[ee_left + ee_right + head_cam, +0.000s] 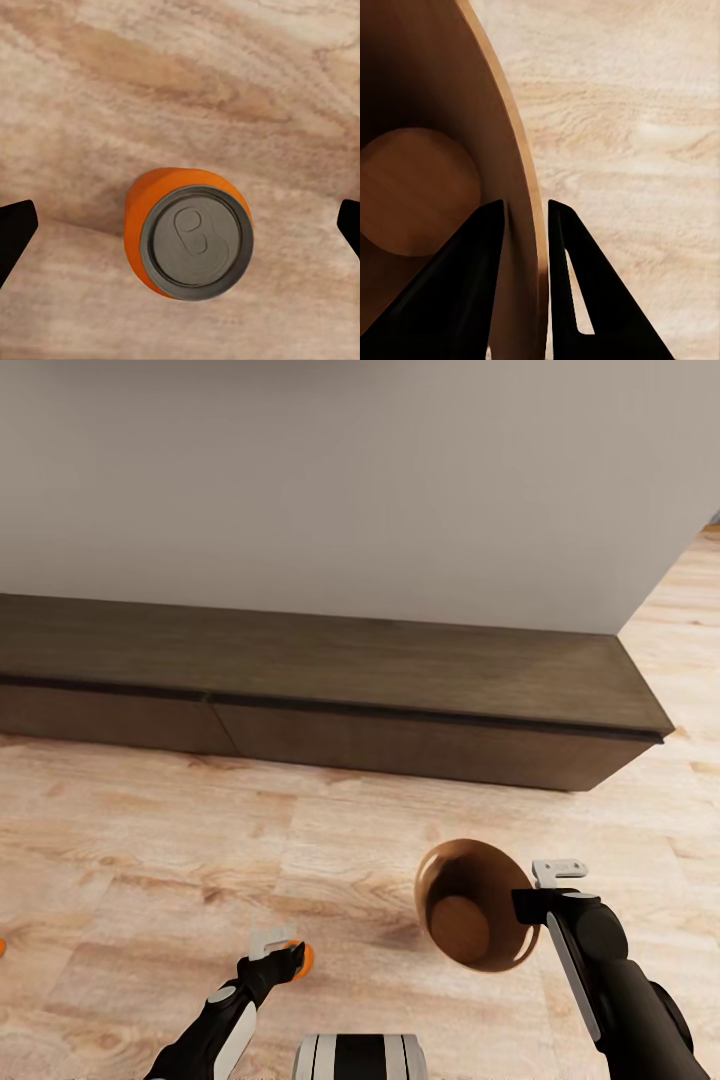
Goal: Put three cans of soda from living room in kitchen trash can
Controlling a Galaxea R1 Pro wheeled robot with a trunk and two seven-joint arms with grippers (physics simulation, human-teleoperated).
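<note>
One soda can (pixel 191 234) stands upright between the left gripper's (pixel 180 225) spread fingers, ready for grasping; the right gripper (pixel 526 247) pinches the trash can's (pixel 445 880) rim, carrying it tilted.

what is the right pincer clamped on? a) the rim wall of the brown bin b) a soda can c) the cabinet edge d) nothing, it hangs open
a: the right pincer has one finger inside and one outside the wall of the trash can, which it holds tilted above the floor.
</note>
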